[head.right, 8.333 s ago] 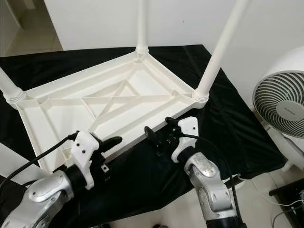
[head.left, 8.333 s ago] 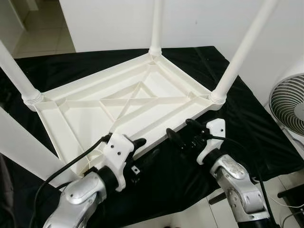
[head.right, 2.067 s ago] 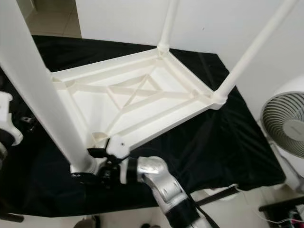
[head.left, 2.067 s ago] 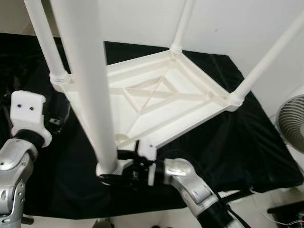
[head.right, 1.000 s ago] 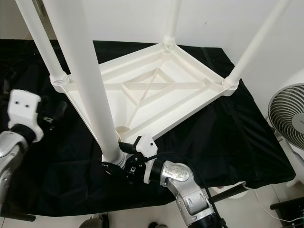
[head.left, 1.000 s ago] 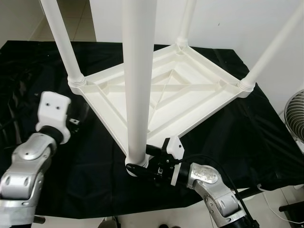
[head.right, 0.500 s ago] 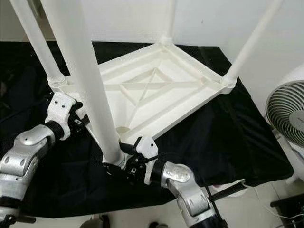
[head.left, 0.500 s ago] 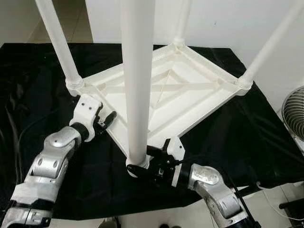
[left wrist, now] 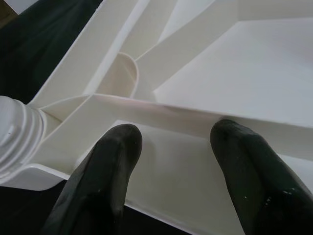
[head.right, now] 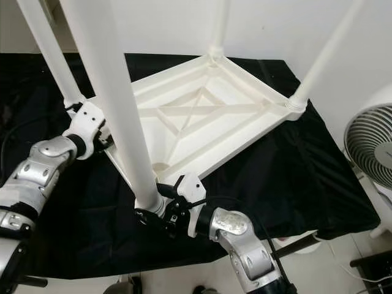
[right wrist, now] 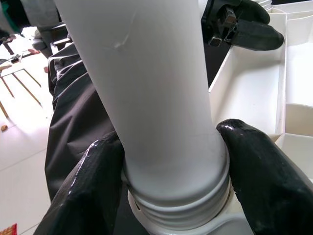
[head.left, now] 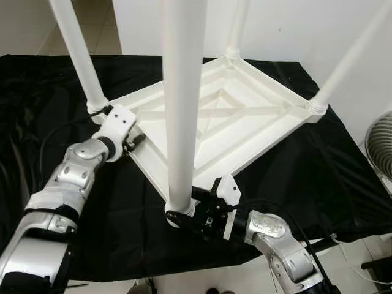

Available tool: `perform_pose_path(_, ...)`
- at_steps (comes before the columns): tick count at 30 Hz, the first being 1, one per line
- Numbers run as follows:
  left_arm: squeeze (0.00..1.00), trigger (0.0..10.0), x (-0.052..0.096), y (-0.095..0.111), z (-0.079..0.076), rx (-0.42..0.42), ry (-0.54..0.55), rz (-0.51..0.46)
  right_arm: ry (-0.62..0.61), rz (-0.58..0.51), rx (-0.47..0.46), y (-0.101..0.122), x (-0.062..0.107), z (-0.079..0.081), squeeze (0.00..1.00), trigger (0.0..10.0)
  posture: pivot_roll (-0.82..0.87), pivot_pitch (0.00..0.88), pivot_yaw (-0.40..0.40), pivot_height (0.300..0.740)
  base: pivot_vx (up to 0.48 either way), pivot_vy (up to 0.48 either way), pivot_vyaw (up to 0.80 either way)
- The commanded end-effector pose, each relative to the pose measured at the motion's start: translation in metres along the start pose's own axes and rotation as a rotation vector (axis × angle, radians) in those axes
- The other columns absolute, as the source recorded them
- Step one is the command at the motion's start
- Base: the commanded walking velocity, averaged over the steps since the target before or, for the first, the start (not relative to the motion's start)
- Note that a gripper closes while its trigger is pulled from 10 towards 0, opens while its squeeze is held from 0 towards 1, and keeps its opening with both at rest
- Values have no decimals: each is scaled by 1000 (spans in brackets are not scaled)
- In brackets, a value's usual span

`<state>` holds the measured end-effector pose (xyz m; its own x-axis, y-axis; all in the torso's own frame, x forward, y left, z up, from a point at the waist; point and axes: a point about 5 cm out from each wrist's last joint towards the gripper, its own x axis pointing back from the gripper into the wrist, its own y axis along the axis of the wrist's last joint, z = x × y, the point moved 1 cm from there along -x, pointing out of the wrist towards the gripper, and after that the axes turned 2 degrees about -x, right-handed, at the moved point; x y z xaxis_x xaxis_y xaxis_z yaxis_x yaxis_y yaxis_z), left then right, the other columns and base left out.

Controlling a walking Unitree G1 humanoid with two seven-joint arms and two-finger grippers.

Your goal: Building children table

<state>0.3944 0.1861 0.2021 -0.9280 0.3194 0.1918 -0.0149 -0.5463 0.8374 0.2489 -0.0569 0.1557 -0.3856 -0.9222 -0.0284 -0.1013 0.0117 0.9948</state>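
Observation:
A white plastic children's table (head.left: 245, 116) lies upside down on black cloth, its legs pointing up. My right gripper (head.left: 184, 214) is shut on the base of the nearest leg (head.left: 184, 92), where the leg enters its corner socket. The right wrist view has both black fingers (right wrist: 88, 181) pressed against the leg's ribbed collar (right wrist: 176, 205). My left gripper (head.left: 136, 142) is at the table's left rim, just beside the left leg (head.left: 79, 55). In the left wrist view it (left wrist: 173, 147) stands open, fingers (left wrist: 112, 161) spread over the rim wall (left wrist: 166, 117).
The far leg (head.left: 237, 27) and the right leg (head.left: 349, 61) stand in their corners. Black cloth (head.left: 331, 177) covers the work surface out to its front edge. A white fan (head.right: 370, 153) stands on the floor at the right.
My left gripper has moved up along the rim, closer to the left leg's corner. The right gripper stays clamped on the near leg.

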Motion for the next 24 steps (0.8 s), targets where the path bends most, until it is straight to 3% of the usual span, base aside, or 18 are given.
perform_pose_path(1, 0, 10000, 1, -22, -3, -50, -24, 103, 0, -67, 35, 16, 2, 1, 0, 10000, 103, 200, 1, 740, 0, 0, 0)
perform_pose_path(8, 0, 10000, 10, -44, -1, -152, -152, 226, -50, -92, 14, 17, 4, 4, 0, 10000, 106, 204, 14, 740, 0, 0, 0)
perform_pose_path(11, 0, 10000, 20, -55, -3, -201, -239, 262, -78, -109, 8, 19, 5, 4, 0, 10000, 109, 206, 21, 740, 0, 0, 0)
perform_pose_path(24, 0, 10000, 47, -71, -14, -231, -407, 276, -205, -178, 17, 28, 14, -10, 0, 10000, 114, 207, 18, 740, 0, 0, 0)
